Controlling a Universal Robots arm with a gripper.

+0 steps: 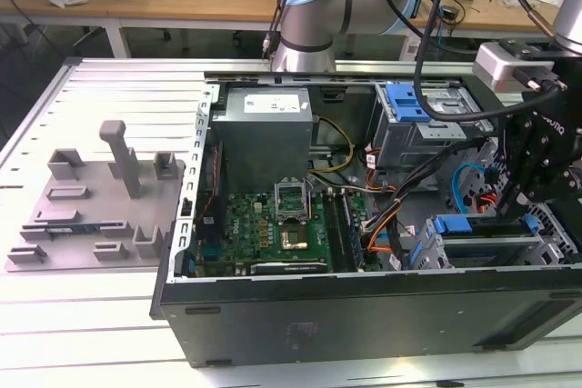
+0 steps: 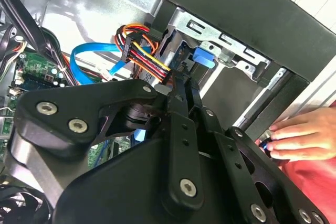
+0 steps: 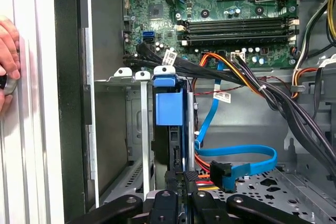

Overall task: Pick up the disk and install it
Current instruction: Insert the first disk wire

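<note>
The end effector (image 3: 178,195) is pinching the disk (image 3: 169,109) edge-on in the drive cage (image 3: 122,129); best keep it square to the slot and clear of the cables (image 3: 231,166).

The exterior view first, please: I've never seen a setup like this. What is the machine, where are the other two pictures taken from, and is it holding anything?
The exterior view shows a robot arm reaching over an open computer case lying on a white table, beside a grey parts tray. Both wrist views come from cameras riding on the arm, looking past its black gripper into the case. The gripper is at the disk, which stands blue-framed in the drive cage. Whether it grips the disk is unclear. A person's hand rests outside the case.
</note>
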